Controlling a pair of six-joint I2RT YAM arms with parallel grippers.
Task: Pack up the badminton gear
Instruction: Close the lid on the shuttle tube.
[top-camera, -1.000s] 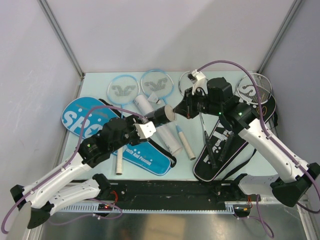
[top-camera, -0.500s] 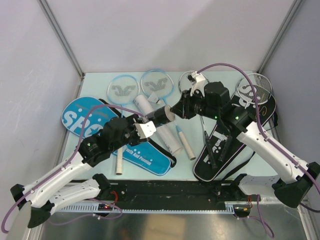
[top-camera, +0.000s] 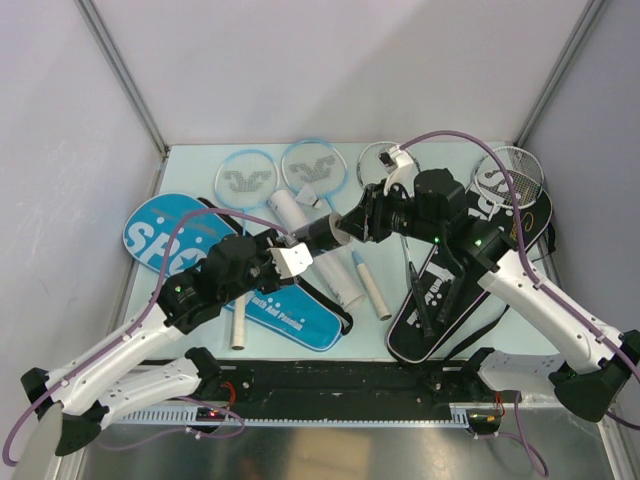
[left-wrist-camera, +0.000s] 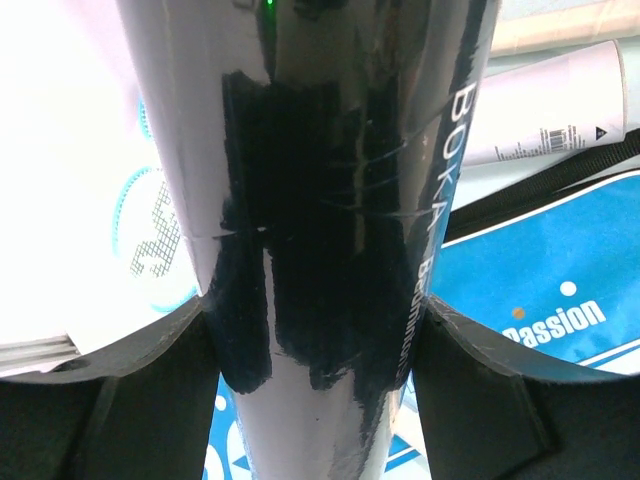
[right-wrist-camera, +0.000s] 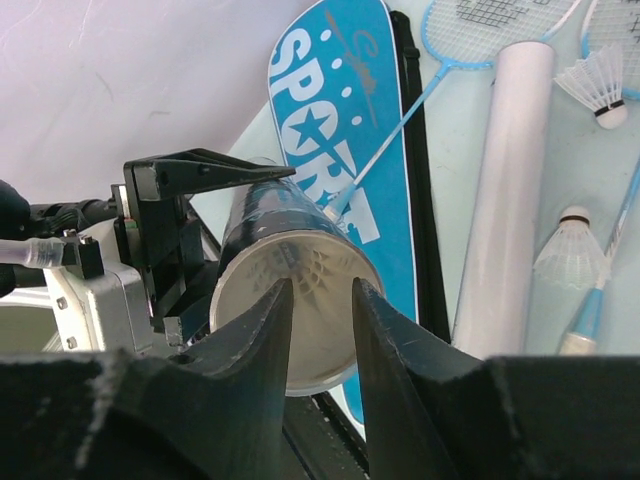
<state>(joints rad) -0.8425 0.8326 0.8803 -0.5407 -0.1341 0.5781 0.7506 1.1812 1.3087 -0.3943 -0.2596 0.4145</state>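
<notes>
My left gripper is shut on the black tube and holds it above the table, its open end facing right. My right gripper is at that open mouth, its jaws a little apart with nothing between them. White feathers show inside the black tube. The white tube lies on the table. Two loose shuttlecocks lie beside it. The blue cover lies left, the black cover right.
Two light-blue rackets lie at the back, with handles running forward under the arms. Silver rackets lie at the back right, one on the black cover. Grey walls close in the table on three sides.
My right gripper has moved left until its fingertips reach the mouth of the black tube. The left gripper and the tube have stayed almost still.
</notes>
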